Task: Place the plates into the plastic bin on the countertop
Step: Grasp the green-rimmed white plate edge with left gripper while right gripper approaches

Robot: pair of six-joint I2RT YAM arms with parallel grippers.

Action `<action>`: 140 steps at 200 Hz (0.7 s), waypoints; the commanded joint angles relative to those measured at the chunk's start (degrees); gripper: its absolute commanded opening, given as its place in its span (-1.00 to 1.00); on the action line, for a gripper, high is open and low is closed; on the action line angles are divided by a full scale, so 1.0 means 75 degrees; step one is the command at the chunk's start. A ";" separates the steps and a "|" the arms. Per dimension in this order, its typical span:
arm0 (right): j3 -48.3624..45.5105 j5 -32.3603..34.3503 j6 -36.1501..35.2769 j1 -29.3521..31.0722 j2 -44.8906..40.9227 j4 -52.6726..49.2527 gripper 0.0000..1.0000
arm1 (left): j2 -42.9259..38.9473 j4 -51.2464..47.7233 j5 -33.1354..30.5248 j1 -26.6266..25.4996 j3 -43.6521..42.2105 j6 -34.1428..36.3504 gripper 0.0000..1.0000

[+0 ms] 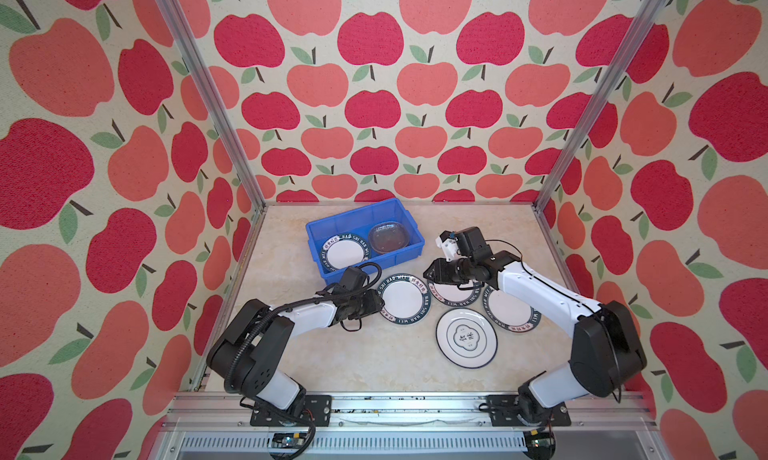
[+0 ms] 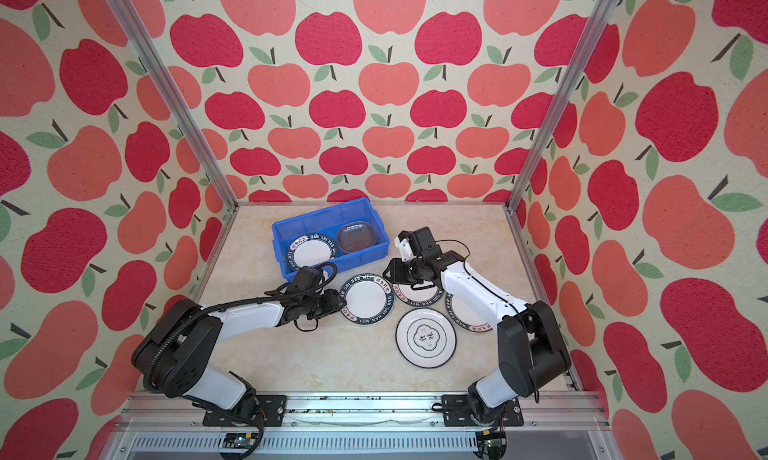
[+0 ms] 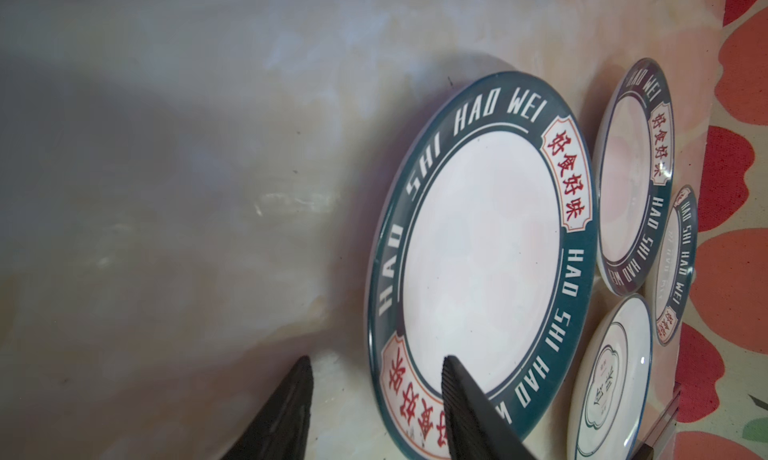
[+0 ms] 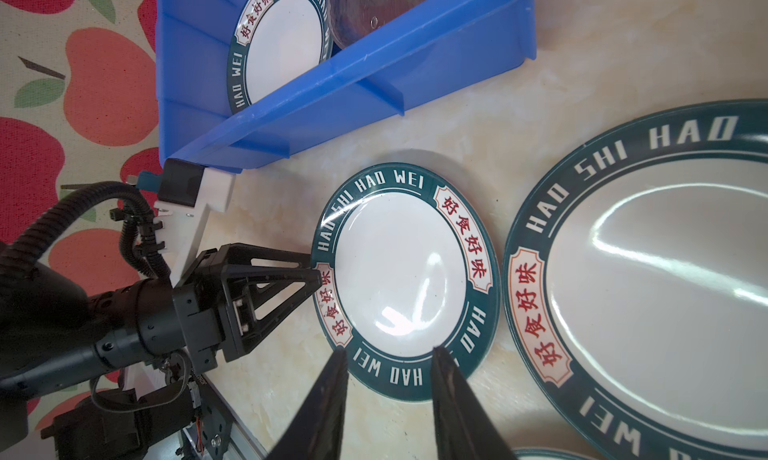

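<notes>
The left gripper point(image 3: 376, 360) has its fingers parted astride the near rim of a lettered plate point(image 3: 482, 250), one finger over the plate and the other over the bare countertop point(image 3: 166, 188). No pinch shows. The right gripper point(image 4: 388, 352) holds nothing, its fingers apart above the spot where that plate nears a second lettered plate point(image 4: 648, 279). Beyond both fingertips, the plastic bin point(image 1: 357, 215) holds a third lettered plate point(image 1: 344, 252) and a glass plate point(image 1: 386, 237). The emblem plate point(image 1: 466, 337) lies back toward the arms' bases.

Glossy glazed plates point(image 4: 399, 279); smooth blue plastic bin point(image 4: 332, 88); polished marble-look countertop point(image 4: 582, 63), perhaps laminate.
</notes>
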 commanded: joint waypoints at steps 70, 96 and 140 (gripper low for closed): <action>0.0049 0.0205 -0.0280 -0.0020 -0.0136 -0.0224 -0.27 | 0.0885 0.0526 0.0411 0.0007 -0.0123 -0.0200 -0.40; 0.0031 0.0217 -0.0297 -0.0018 -0.0119 -0.0189 -0.28 | 0.0738 0.0583 0.0390 0.0097 -0.0264 -0.0223 -0.55; 0.0031 0.0176 -0.0257 -0.0019 -0.0059 -0.0130 -0.28 | 0.0648 0.0532 0.0388 0.0220 -0.0291 -0.0149 -0.83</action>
